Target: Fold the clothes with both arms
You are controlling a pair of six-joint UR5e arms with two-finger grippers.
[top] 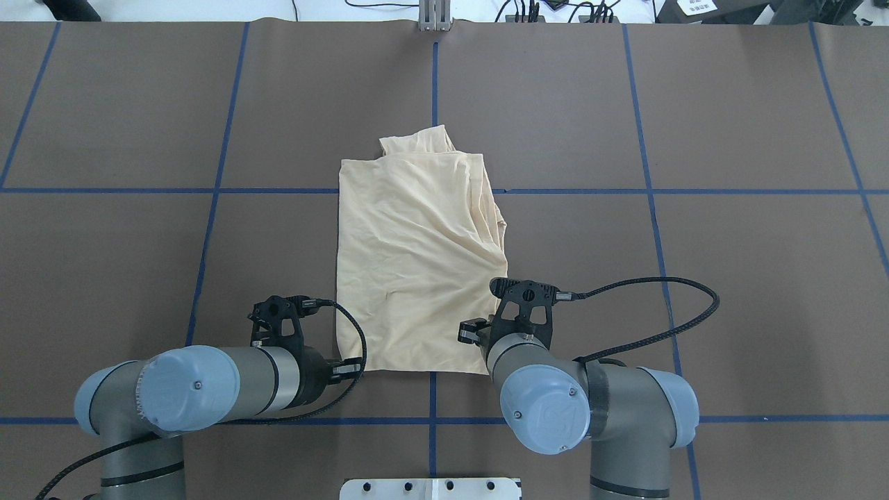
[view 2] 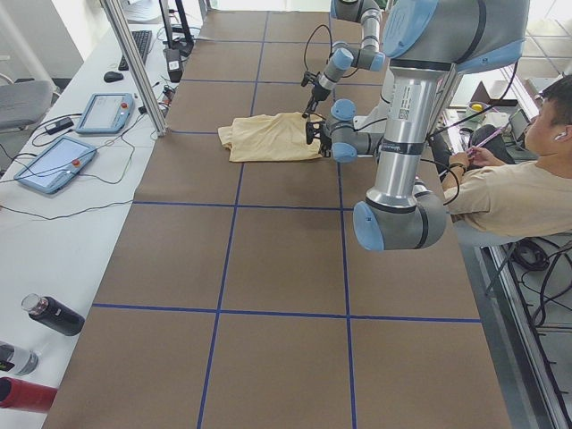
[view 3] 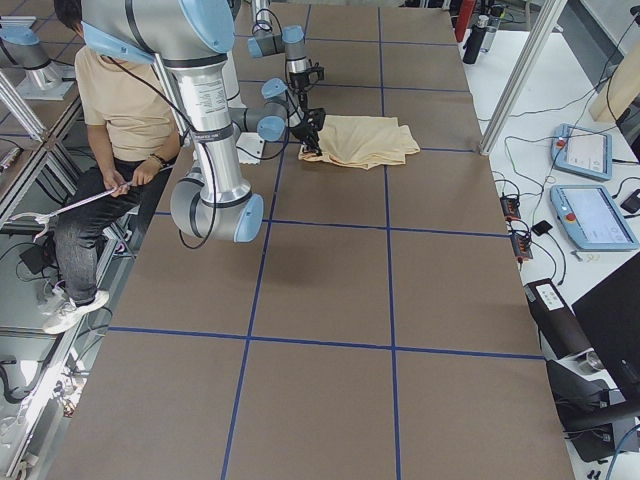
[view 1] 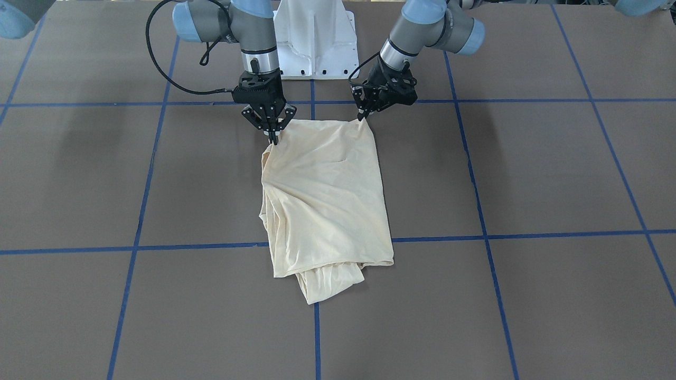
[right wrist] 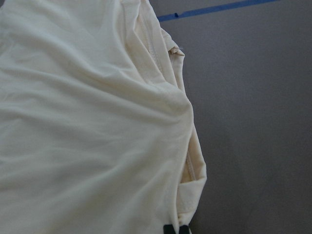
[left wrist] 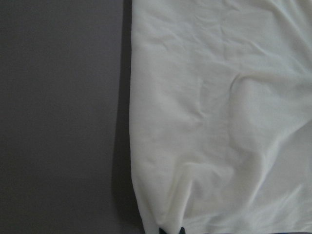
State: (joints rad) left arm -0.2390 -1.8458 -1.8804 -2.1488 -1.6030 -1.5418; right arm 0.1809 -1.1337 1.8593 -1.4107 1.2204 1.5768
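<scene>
Left gripper (view 1: 363, 117) is pinching one near corner of the shirt (view 1: 327, 200), jaws closed tight on the cloth. The right gripper (view 1: 273, 138) is clamping the other near corner, jaws together on a bunched fold.

Shirt is lying mid-table, already folded into a narrow strip running away from the robot. The near hem is stretching between the two grips, and a crumpled bit of sleeve (view 1: 330, 282) is poking out past the far end. Right-arm side is stacking loose layers and creasing toward that grip; left-arm side is lying flatter. Left wrist view is cropping the grip at its bottom edge, so that bite is probably catching only the top layers.

Judging the step: pulling the shirt by its near edge back toward the robot. Doing it well is coming down to four things:
- holding both corners together at one height
- keeping the hem taut without stretching it
- pulling back toward the robot in parallel so the strip is not skewing
- going slowly so the bunched side is not dragging or slipping out

Brown table (view 1: 528, 174) with blue tape lines (view 1: 528, 235) is bearing it all; white pedestal (view 1: 316, 47) is sitting behind the arms.
</scene>
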